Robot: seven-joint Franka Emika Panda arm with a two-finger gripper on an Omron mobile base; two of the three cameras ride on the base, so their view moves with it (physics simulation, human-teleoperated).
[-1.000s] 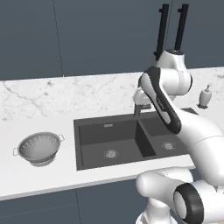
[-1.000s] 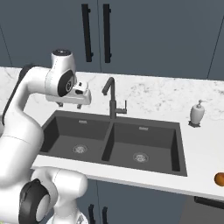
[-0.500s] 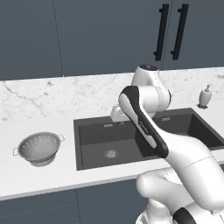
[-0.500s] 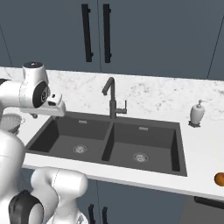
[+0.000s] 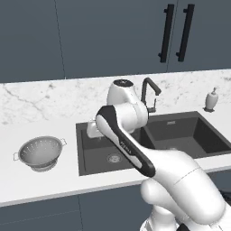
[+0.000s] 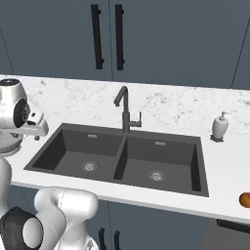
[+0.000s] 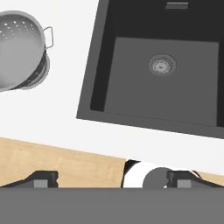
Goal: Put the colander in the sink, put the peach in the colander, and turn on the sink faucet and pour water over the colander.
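The round silver-grey perforated metal colander [image 7: 17,50] sits at the hand view's upper left on the white counter [image 7: 61,109], beside the dark grey sink [image 7: 162,70]. The end effector [image 7: 111,179] is spread wide and empty; it should centre over the rim, then descend squarely before closing.

1. Colander [image 5: 40,152]: perforated silver metal with a dull shine.
2. Sink [image 6: 73,158]: dark grey, matt; metal drains.
3. Counter [image 5: 45,108]: smooth plain white.
4. Faucet [image 6: 124,110]: dark matt metal.
5. Peach [image 6: 245,199]: smooth orange skin.
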